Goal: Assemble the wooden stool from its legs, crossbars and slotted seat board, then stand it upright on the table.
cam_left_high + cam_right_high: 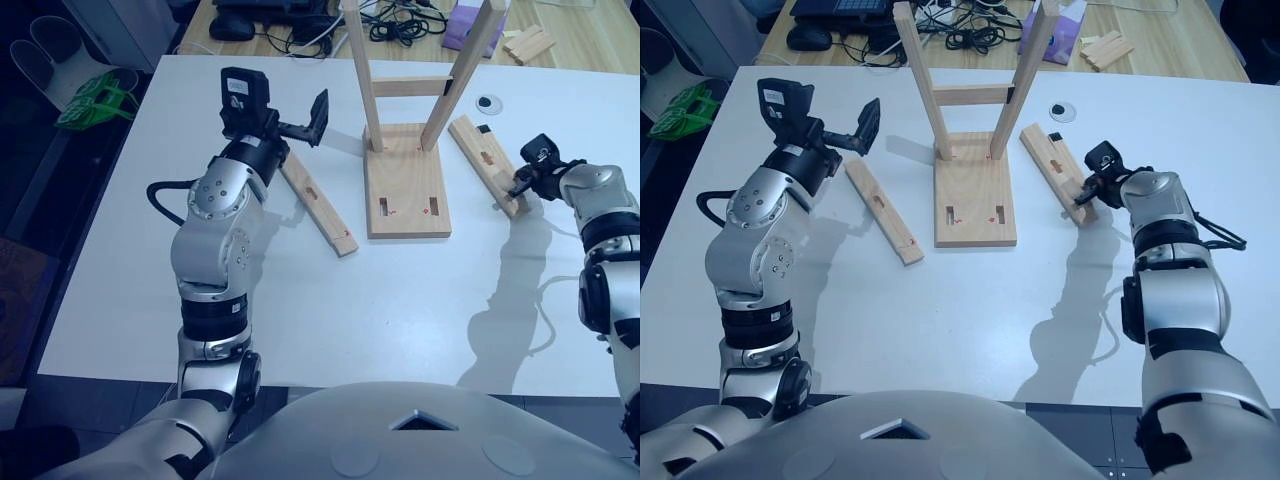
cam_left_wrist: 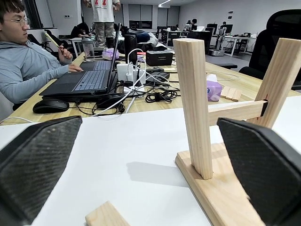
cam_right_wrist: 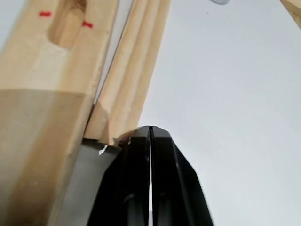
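The slotted seat board lies flat at the table's middle. Two legs stand upright in its far slots, joined by a crossbar. A loose leg lies diagonally to the board's left. My left gripper hovers open above that leg's far end, its pads wide apart. Another loose leg lies to the board's right with a thin crossbar alongside it. My right gripper is shut at their near end, its tip touching the thin crossbar's end.
A small black disc sits on the table behind the right leg. Beyond the white table's far edge, a desk holds a laptop, cables, a mouse, a purple box and spare wood pieces. A green object lies off the table's left.
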Available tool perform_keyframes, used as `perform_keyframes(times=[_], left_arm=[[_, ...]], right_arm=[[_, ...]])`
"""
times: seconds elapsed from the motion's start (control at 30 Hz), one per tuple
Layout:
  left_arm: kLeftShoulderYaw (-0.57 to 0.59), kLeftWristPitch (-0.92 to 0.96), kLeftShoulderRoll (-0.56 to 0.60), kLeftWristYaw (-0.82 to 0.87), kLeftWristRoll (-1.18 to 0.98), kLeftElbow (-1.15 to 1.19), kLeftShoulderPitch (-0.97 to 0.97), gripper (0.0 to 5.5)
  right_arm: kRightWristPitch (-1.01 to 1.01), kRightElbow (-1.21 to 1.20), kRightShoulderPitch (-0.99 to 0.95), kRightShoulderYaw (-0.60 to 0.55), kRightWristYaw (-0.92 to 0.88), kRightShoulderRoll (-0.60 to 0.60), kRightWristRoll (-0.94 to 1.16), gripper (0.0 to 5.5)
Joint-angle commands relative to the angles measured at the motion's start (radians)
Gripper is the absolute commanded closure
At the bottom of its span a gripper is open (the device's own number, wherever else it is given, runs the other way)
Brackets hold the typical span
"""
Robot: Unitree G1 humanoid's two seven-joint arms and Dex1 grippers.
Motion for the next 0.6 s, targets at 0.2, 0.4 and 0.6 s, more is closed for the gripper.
perform_keyframes(times=[0.2,0.4,0.6], left_arm=[[0.02,-0.041,-0.006,0.013,0.017,0.04,0.004,0.1],[0.015,-0.06,-0.004,0.009,0.025,0.056,0.008,0.1],[0.014,-0.069,-0.012,0.008,0.032,0.054,0.015,0.1]], right_arm=[[0.199,-0.559,0.318,0.068,0.223,0.021,0.084,5.48],[0.324,-0.887,0.467,0.034,0.125,0.013,0.091,5.48],[0.411,-1.025,0.522,-0.021,-0.074,0.097,0.091,4.55]])
